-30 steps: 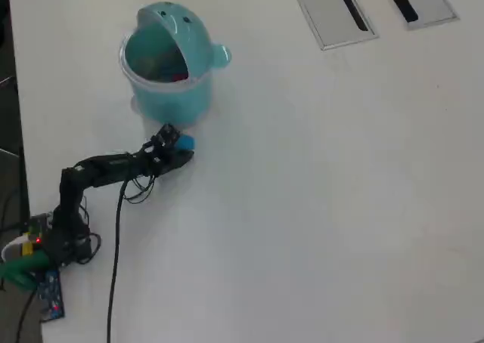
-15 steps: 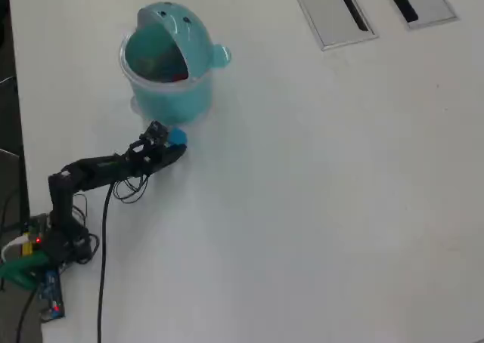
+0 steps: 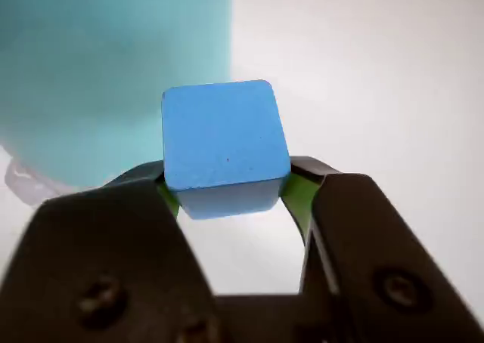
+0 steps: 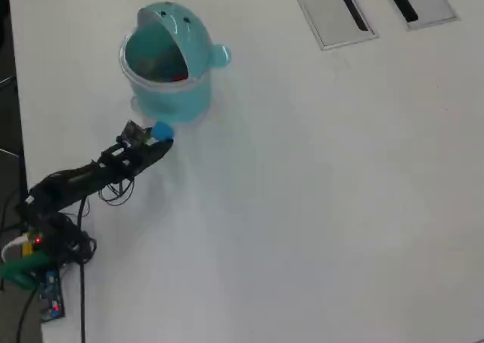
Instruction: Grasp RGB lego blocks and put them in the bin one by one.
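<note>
While the bin (image 4: 170, 60) stands where it stood a second ago, near the top left of the overhead view, the arm (image 4: 83, 178) has drawn back toward the left edge of that view and its elbow now lies lower and flatter over the desk (image 4: 325, 207). The gripper (image 4: 157, 140) has travelled up and left with it: a second ago it already lay right beside the bin's base, and now it sits just beside the lower front of the bin's wall. The blue lego block (image 4: 162, 132) has gone along in the jaws and, seen from above, now lies against the foot of the bin, though whether it touches the wall cannot be told.

From the wrist view the jaws are clamped on the blue lego block (image 3: 224, 143), one black jaw on each side, with green pads (image 3: 300, 196) pressed to its lower flanks. The block's flat top face is turned to the camera, and the bin's teal wall (image 3: 113, 71) fills the upper left just behind it.

The bin's domed lid is tipped back, so the mouth is open to the overhead camera. Inside it a small red block (image 4: 179, 76) shows near the right inner wall; anything else in there is too dim to make out. Two grey slotted panels (image 4: 333, 10) lie at the top edge, well apart from the arm.
</note>
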{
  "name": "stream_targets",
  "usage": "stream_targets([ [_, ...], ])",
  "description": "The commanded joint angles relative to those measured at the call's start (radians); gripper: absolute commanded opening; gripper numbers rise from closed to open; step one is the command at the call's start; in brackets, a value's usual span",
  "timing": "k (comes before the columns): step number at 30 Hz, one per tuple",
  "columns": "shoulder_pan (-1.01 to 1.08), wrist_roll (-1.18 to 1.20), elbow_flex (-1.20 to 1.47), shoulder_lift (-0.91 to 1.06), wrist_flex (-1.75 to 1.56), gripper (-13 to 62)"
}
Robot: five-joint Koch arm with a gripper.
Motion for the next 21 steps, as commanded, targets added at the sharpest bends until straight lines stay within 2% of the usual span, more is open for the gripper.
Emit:
stream_targets([
  [1, -0.02, -0.012, -0.063, 0.103, 0.038, 7.8],
  [7, -0.094, 0.014, -0.156, 0.249, 0.193, 7.7],
  [10, -0.164, 0.031, -0.339, 0.29, 0.219, 7.7],
  [16, -0.281, 0.051, -0.583, 0.195, 0.252, 7.6],
  [21, -0.353, 0.055, -0.792, 0.0, 0.259, 7.6],
])
